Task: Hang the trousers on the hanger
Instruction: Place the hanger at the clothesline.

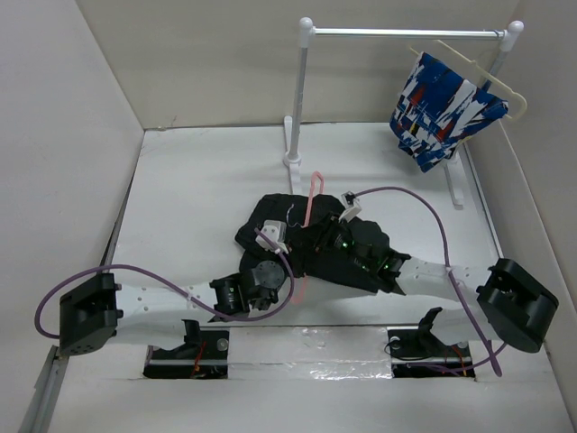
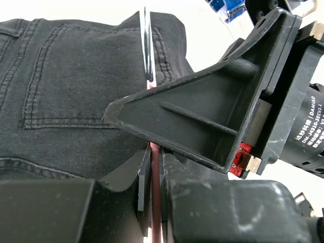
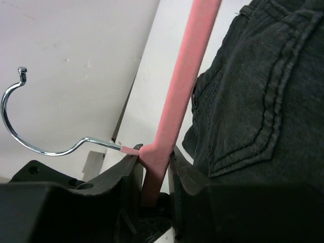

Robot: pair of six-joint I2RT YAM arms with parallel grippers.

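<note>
The black trousers point(image 1: 269, 212) lie bunched at the middle of the table. They fill the left of the left wrist view point(image 2: 66, 86) and the right of the right wrist view point(image 3: 263, 101). The pink hanger point(image 1: 312, 191) stands across them. My left gripper point(image 1: 290, 267) is shut on the hanger's thin pink bar point(image 2: 156, 202). My right gripper point(image 1: 317, 233) is shut on the hanger's neck point(image 3: 167, 131), where the metal hook point(image 3: 30, 136) comes out. The right gripper's body point(image 2: 228, 111) sits just ahead of my left fingers.
A white clothes rail point(image 1: 302, 90) stands at the back of the table. A cream hanger with a blue, white and red garment point(image 1: 442, 108) hangs on its right end. Enclosure walls rise on the left, back and right. Purple cables loop by both arms.
</note>
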